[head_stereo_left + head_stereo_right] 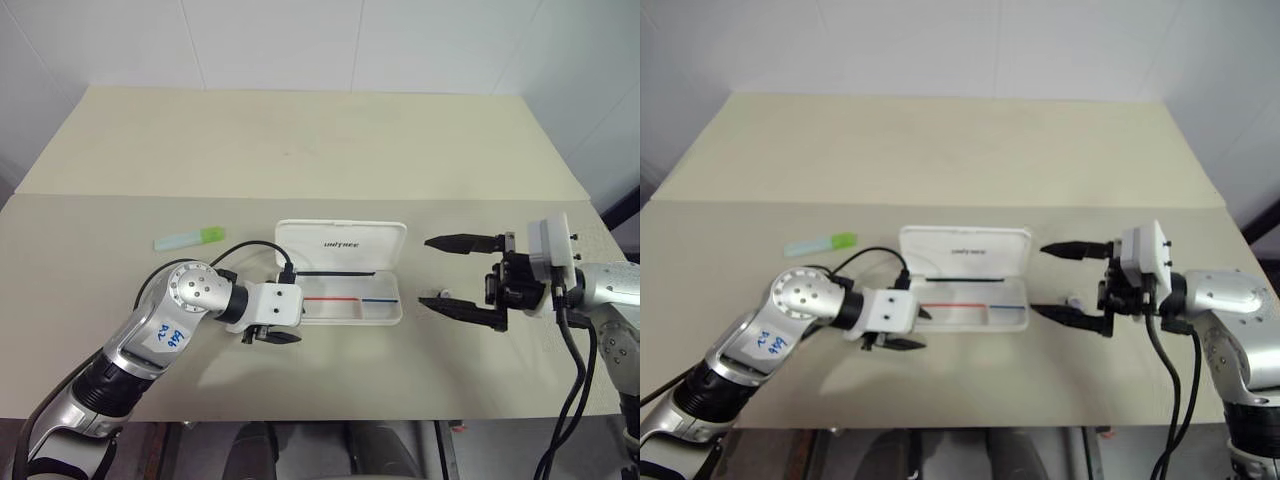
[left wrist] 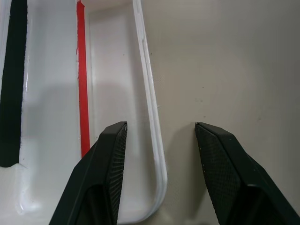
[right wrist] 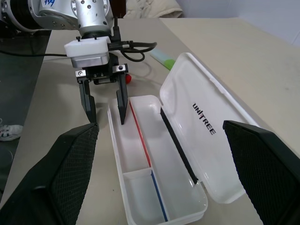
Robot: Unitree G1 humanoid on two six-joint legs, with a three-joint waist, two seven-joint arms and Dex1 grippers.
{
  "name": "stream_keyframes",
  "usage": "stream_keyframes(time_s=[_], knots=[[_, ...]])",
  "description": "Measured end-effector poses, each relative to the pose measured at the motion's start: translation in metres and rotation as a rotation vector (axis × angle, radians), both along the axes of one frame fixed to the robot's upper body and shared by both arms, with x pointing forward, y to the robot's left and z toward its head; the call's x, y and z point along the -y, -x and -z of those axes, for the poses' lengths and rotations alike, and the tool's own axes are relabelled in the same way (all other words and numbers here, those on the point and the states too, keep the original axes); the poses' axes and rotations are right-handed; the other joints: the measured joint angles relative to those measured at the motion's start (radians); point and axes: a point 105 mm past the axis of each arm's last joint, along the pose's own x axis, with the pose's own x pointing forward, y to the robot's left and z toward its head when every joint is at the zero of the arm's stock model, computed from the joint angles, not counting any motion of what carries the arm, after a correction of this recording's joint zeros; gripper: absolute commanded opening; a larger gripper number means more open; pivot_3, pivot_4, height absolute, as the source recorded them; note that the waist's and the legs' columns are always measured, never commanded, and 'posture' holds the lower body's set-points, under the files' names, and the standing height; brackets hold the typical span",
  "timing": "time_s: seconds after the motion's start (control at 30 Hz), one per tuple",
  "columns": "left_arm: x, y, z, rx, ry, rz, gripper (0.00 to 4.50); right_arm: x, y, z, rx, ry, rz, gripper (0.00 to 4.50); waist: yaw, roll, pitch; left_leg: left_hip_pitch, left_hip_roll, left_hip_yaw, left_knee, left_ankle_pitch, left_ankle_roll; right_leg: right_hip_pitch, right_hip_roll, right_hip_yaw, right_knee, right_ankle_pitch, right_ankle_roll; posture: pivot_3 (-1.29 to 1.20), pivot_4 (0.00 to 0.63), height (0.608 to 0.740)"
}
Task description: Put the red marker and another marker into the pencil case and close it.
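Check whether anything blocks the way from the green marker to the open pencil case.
No loose thing lies between the green marker and the pencil case. Only the left gripper stands there, open, astride the case's rim at its left end.

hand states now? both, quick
Left hand: open, holding nothing, fingers straddling the near wall of the pencil case.
Right hand: wide open, empty, beside the case.

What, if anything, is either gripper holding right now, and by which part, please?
Nothing is held. The left gripper stands open astride the near wall of the pencil case, and the right gripper is open beside the case.
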Motion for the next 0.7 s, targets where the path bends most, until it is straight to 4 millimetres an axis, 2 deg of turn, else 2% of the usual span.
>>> stream_keyframes(time_s=[0.2,0.3,0.47,0.6,0.7], knots=[[-0.006,-0.002,-0.022,0.033,0.075,-0.019,2.45,-0.006,-0.002,0.003,-0.005,-0.007,-0.034,4.5,-0.001,0.0,0.0,0.0,0.0,0.0,0.0,0.0,0.0,0.0,0.0,0.0,0.0,0.0,0.0,0.0,0.15,0.74],[-0.012,-0.002,-0.035,0.032,0.125,-0.039,2.97,-0.008,-0.004,0.003,-0.004,-0.008,-0.05,4.5,-0.002,0.0,0.0,0.0,0.0,0.0,0.0,0.0,0.0,0.0,0.0,0.0,0.0,0.0,0.0,0.0,0.15,0.74],[-0.021,0.006,-0.052,-0.062,0.206,-0.074,4.47,-0.012,-0.008,0.002,0.008,-0.01,-0.08,4.5,-0.002,0.0,0.0,0.0,0.0,-0.001,0.0,0.0,0.0,0.0,0.0,-0.001,0.0,0.0,0.0,0.0,0.15,0.74],[-0.039,0.015,-0.07,-0.123,0.234,-0.082,4.47,-0.014,-0.012,-0.003,0.031,-0.032,-0.09,4.5,-0.005,0.0,0.0,0.0,0.001,0.0,-0.001,0.0,0.0,-0.001,0.0,-0.002,0.001,0.0,0.0,0.0,0.15,0.74],[-0.056,0.011,-0.083,-0.101,0.232,-0.13,4.47,-0.018,-0.013,-0.008,0.05,-0.04,-0.106,4.5,-0.004,0.0,0.0,0.0,0.0,0.0,-0.001,0.0,0.0,-0.001,0.0,-0.002,0.001,0.0,0.0,0.0,0.15,0.74]])
